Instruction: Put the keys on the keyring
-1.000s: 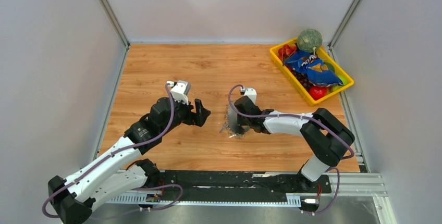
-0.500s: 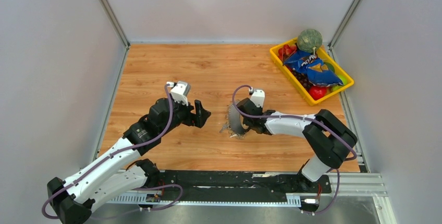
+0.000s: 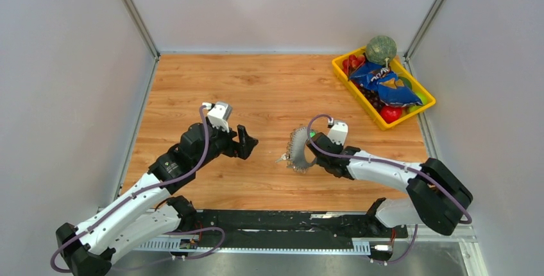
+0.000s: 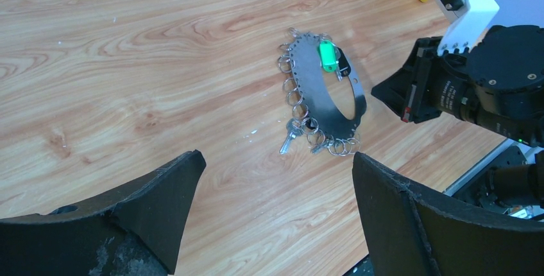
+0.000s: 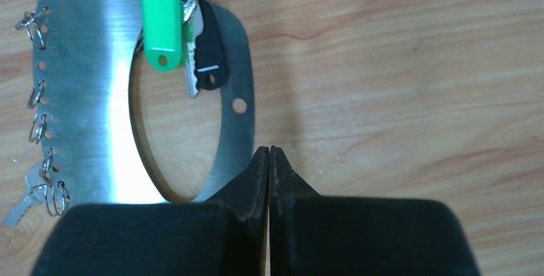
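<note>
The wooden table is seen whole only from the top view, where a yellow tray of packets and produce is set at its far right corner, well apart from both arms. The left fingers are spread wide and empty above bare wood left of centre; from their own camera they frame the keyring, which is near but untouched by them. The right fingers are pressed together on nothing, just beside the keyring's narrow band, as shown plainly in the right wrist view and only hinted at from above, where the hoop is seen lying flat on the table just right of centre. The hoop's broad side is fringed with small split rings, and one little silver key hangs at its lower end. The keys hang at the far end of the hoop, across its opening, with the green tag beside the black fob; whether their ring passes through a hole cannot be told.
</note>
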